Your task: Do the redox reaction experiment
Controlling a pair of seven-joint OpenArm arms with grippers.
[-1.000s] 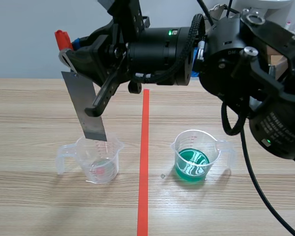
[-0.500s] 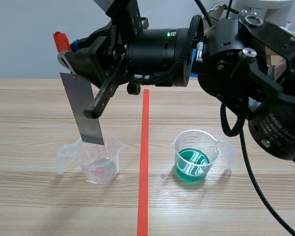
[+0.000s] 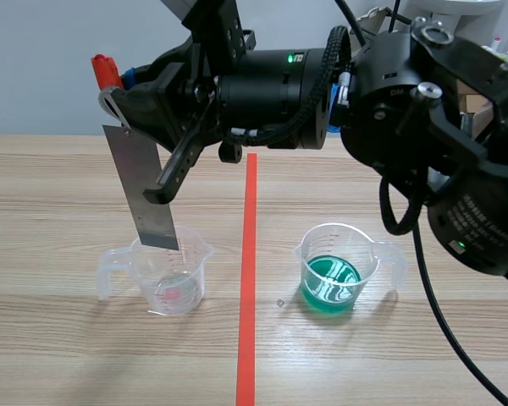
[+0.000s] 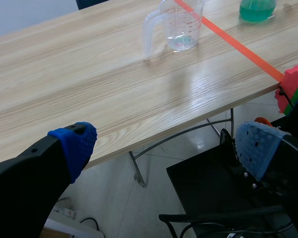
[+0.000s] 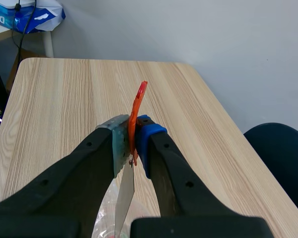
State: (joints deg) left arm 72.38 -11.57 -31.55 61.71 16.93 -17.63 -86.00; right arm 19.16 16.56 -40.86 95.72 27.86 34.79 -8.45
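A grey metal strip (image 3: 144, 186) hangs from an orange-red clip (image 3: 107, 68), and my right gripper (image 3: 123, 89) is shut on that clip. The right arm reaches past the red tape line to the left side. The strip's lower end sits at the rim of a clear measuring cup (image 3: 171, 275) holding a little clear liquid. In the right wrist view the clip (image 5: 139, 99) sticks up between the fingers of the right gripper (image 5: 131, 141) and the strip (image 5: 124, 196) drops below them. A second cup (image 3: 334, 269) holds green liquid. My left gripper (image 4: 169, 144) is open, off the table's near edge.
A red tape line (image 3: 248, 279) divides the table between the two cups. The left wrist view shows the clear cup (image 4: 176, 25) and the green cup (image 4: 257, 9) far ahead, with metal table legs (image 4: 188, 134) and a black base (image 4: 213, 188) below.
The strip shifted slightly left and its lower end dropped a little toward the cup's rim one second ago. Since half a second ago nothing has moved.
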